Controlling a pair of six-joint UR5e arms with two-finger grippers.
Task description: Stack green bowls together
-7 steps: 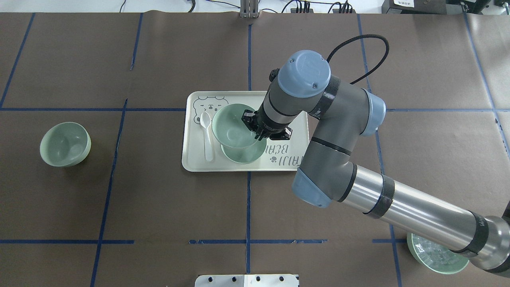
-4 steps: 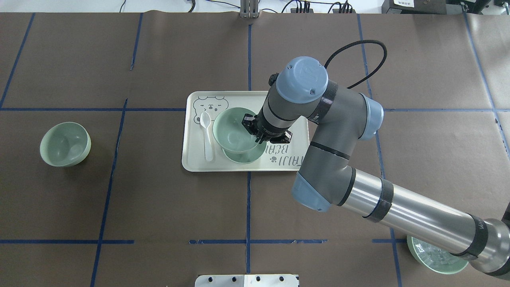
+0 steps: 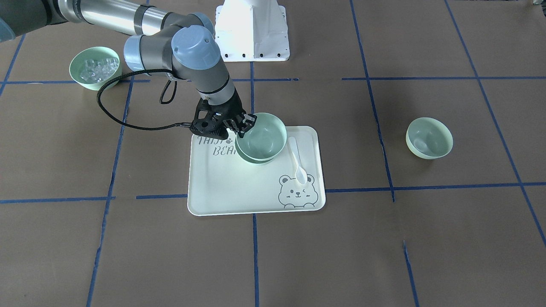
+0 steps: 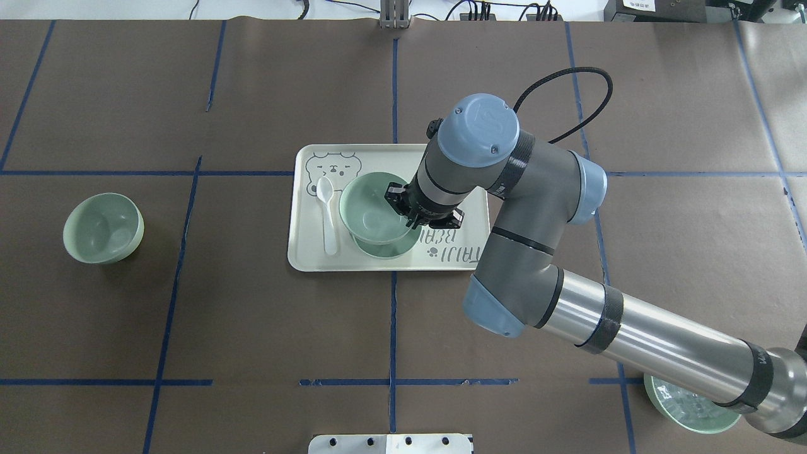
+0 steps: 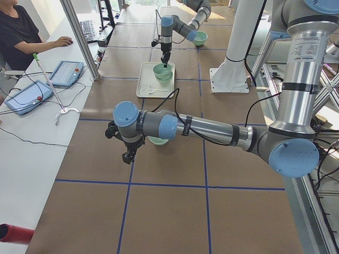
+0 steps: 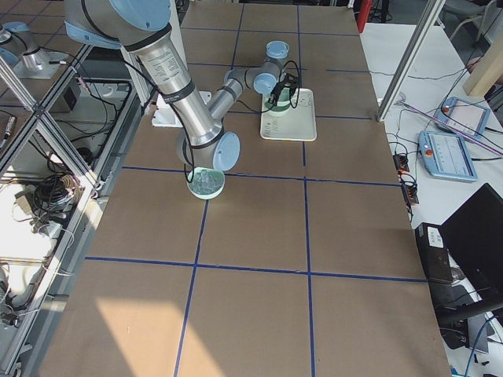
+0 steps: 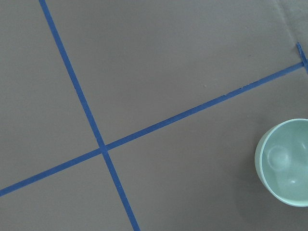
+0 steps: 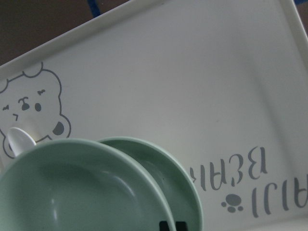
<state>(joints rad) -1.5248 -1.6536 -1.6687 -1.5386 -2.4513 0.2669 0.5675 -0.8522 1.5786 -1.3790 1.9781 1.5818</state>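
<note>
Brown paper gridded with blue tape covers the bench point(image 4: 252, 315). I read the right end effector point(image 4: 410, 217) as closed on the rim of the upper green bowl point(image 4: 369, 208), on the side nearest its wrist. That bowl is upright, offset over the lower green bowl point(image 4: 394, 249) and partly inside it (contact between them I cannot confirm). The lower bowl stands on the cream bear tray point(image 4: 296, 239), with a white spoon point(image 4: 328, 221) just beside the pair. A third green bowl point(image 4: 103, 227) stands alone, well apart, on the robot's left. The left end effector point(image 5: 127, 156) hangs near it; I cannot tell its opening. A bowl of clear pieces point(image 3: 94, 68) sits under the right arm.
</note>
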